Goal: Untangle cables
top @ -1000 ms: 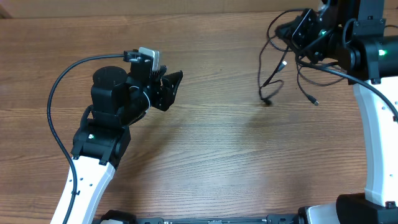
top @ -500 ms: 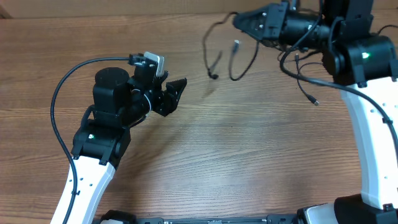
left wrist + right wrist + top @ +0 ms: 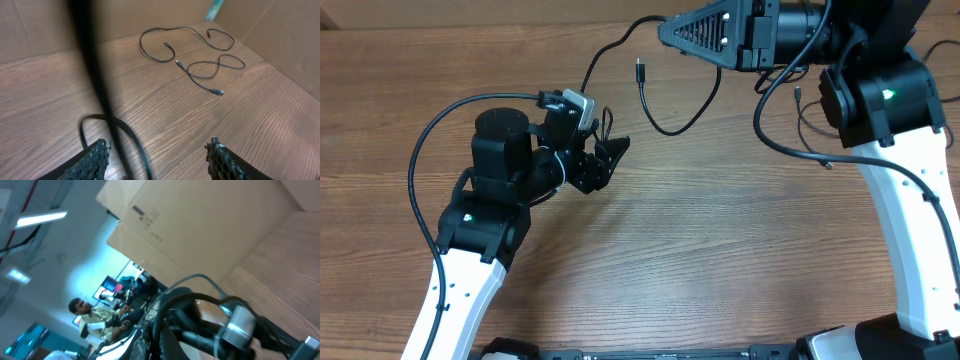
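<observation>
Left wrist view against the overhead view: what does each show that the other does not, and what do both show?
Only the left wrist: the left gripper from close, its ridged fingertips apart, and the wall's face behind the table. Only the overhead: long parts of both arms, and the right gripper shut on the cables. Both: cables and wooden table.

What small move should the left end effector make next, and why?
Probably close the left end effector on the cable strand. Its jaws stand open with that strand hanging between them, off to one side, while the right end effector holds the strand's upper end.
</observation>
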Robot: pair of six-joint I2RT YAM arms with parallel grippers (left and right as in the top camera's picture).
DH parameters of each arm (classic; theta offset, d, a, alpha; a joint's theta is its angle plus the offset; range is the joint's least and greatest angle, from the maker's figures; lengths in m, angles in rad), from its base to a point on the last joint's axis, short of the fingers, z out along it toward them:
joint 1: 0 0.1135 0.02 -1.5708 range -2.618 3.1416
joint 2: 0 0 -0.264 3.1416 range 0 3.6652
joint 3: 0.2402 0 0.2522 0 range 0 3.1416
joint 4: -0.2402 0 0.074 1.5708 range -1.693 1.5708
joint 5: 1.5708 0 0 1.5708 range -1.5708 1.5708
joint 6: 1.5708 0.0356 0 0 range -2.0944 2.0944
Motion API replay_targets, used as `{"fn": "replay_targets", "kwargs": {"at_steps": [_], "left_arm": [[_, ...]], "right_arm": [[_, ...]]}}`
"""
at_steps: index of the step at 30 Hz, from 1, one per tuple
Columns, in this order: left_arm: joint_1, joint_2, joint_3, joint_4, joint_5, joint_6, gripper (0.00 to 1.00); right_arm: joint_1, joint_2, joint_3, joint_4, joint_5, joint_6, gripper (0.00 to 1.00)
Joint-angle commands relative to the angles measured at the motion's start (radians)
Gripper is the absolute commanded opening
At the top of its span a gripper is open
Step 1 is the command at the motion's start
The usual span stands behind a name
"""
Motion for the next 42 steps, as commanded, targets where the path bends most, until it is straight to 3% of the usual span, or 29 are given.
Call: {"fn": "replay_targets", "kwargs": {"at_steps": [1, 10, 16, 22, 28, 32, 37, 42], "left_arm": [[0.004, 0.024, 0.018, 0.002, 0.027, 0.026, 0.65], [0.004, 0.081, 0.019, 0.009, -0.145, 0.008, 0.56], [0.004, 0.080, 0.019, 0.009, -0.335, -0.169, 0.51], [0.005, 0.079, 0.019, 0.043, -0.164, -0.160, 0.51], [0.005, 0.055, 0.019, 0.105, 0.074, -0.036, 0.50], [0.005, 0.025, 0.019, 0.093, 0.053, -0.016, 0.49], [0.005, -0.007, 0.019, 0.040, -0.139, -0.065, 0.49], [0.005, -0.011, 0.019, 0.026, -0.085, -0.062, 0.50]], "right_arm": [[0.020, -0.016, 0.021, 0.064, -0.027, 0.103, 0.04], [0.019, -0.016, 0.021, 0.191, -0.055, 0.254, 0.04], [0.019, -0.016, 0.021, 0.190, -0.064, 0.254, 0.04], [0.018, -0.016, 0.020, 0.190, -0.039, 0.225, 0.04], [-0.016, -0.015, 0.020, 0.142, 0.099, 0.146, 0.04], [-0.058, -0.014, 0.019, 0.000, 0.250, 0.079, 0.04], [-0.103, -0.014, 0.020, -0.207, 0.503, -0.011, 0.04], [-0.112, -0.014, 0.020, -0.267, 0.513, -0.010, 0.04]]}}
